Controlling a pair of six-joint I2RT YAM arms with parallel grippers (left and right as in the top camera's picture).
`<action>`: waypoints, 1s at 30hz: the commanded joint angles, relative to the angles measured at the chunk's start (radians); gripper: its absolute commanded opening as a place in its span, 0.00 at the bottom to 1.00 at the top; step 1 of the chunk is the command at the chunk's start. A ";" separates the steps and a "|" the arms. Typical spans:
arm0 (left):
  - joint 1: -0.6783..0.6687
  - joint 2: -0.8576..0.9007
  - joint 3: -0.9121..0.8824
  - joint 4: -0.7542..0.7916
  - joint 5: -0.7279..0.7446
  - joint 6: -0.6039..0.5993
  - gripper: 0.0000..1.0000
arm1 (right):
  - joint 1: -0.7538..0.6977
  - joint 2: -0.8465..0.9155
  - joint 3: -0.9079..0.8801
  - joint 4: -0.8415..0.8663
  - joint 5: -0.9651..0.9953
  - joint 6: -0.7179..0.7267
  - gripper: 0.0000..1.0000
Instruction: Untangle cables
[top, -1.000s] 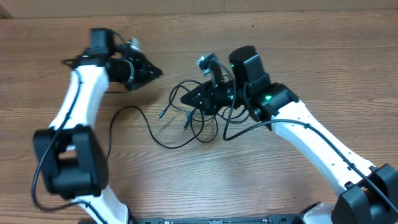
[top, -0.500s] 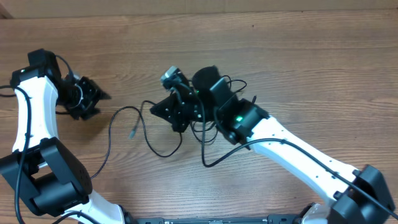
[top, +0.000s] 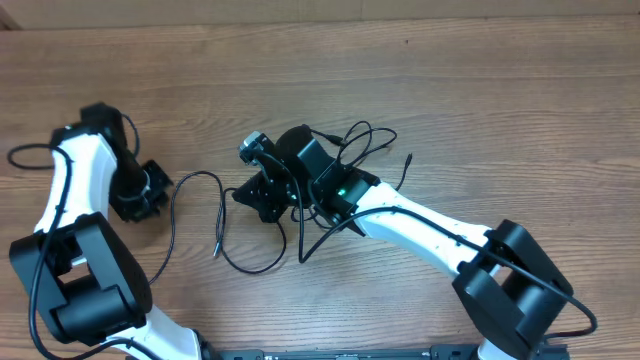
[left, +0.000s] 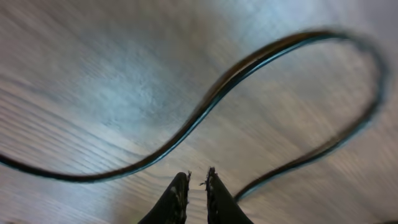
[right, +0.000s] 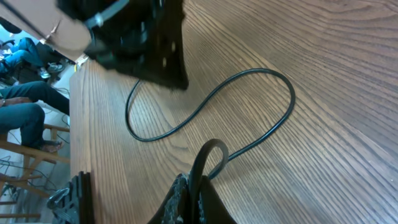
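The cables are thin black cords. A knotted bunch (top: 350, 145) lies under my right arm, and loose loops (top: 250, 265) trail left across the wood. My right gripper (top: 240, 195) is shut on a cable, and the right wrist view shows a bent loop (right: 211, 149) pinched in the gripper (right: 198, 183). From there a long strand (right: 273, 78) curves over the table. My left gripper (top: 165, 185) sits at the left, beside the end loop (top: 195, 178). In the left wrist view its gripper (left: 198, 177) is shut and empty, with a cable (left: 236, 74) curving past just beyond it.
The wooden table (top: 500, 90) runs to a back edge at the top of the overhead view. My left arm's own thicker lead (top: 30, 155) hangs at the far left. In the right wrist view the table's side edge (right: 71, 93) shows, with people seated beyond it.
My right gripper has dragged a strand of the cable bunch leftward. The left arm swung away from the bunch to the far left, then came down toward the front beside the end loop.
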 joint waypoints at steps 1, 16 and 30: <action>-0.002 -0.007 -0.065 0.031 -0.041 0.011 0.13 | 0.004 0.010 0.003 0.023 0.004 -0.005 0.04; -0.002 -0.007 -0.149 0.122 0.003 0.012 0.23 | 0.005 0.157 0.003 0.118 0.005 -0.005 0.06; -0.002 -0.007 -0.161 0.082 -0.043 0.011 0.36 | 0.013 0.239 0.003 0.253 0.044 -0.005 0.13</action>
